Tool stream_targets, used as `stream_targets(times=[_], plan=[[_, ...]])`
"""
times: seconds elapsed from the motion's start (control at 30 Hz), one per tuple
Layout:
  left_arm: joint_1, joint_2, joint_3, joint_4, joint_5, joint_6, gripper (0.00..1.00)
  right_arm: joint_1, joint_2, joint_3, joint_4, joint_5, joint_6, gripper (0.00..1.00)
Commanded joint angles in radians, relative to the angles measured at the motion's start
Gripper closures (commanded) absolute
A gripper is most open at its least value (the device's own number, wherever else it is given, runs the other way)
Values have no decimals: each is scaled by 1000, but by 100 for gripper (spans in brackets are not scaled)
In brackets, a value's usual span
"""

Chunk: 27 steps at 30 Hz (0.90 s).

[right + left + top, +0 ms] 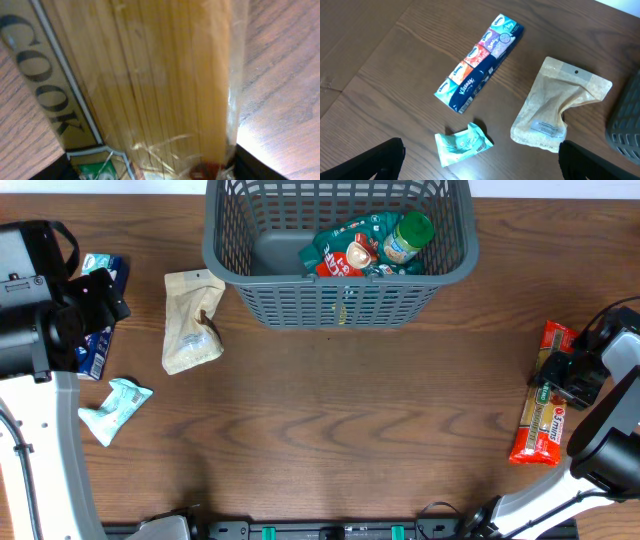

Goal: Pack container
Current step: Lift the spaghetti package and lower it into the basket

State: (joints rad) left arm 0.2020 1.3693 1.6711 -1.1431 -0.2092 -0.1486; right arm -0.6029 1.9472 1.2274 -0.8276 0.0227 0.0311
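Observation:
The dark grey slotted basket (340, 290) stands at the table's far middle. It holds green packets (350, 245) and a green-lidded jar (405, 238). Its corner shows in the left wrist view (626, 132). My left gripper (480, 162) is open and empty, high above a crumpled teal packet (463, 144). In the overhead view it (100, 298) hangs over a Kleenex tissue pack (98, 345). My right gripper (150, 172) is open, with its fingers on either side of a spaghetti packet (150, 75). The packet lies on the table at the right (545, 415).
A beige stand-up pouch (190, 325) lies left of the basket and also shows in the left wrist view (555, 107). The Kleenex pack (480, 60) lies beyond the teal packet (115, 408). The table's front edge runs along the bottom.

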Motion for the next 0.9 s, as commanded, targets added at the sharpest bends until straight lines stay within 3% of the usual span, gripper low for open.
stream_targets(times=[0.0,0.1,0.17,0.27,0.43,0.73,0.87], plan=[[4,7,1,-2,0,16,1,-4,41,-14,5,-13,-3,57],[4,7,1,-2,0,16,2,2,41,-10,6,-76,-3,86],[4,7,1,-2,0,17,1,10,40,5,-5,-172,-3,99],[4,7,1,-1,0,17,1,28,37,70,-63,-259,-3,99],[4,7,1,-1,0,17,1,89,1,258,-200,-238,-2,99],[4,7,1,-2,0,17,1,286,-77,805,-413,-220,5,99],[4,7,1,-2,0,17,1,416,-77,1036,-469,-125,5,99]])
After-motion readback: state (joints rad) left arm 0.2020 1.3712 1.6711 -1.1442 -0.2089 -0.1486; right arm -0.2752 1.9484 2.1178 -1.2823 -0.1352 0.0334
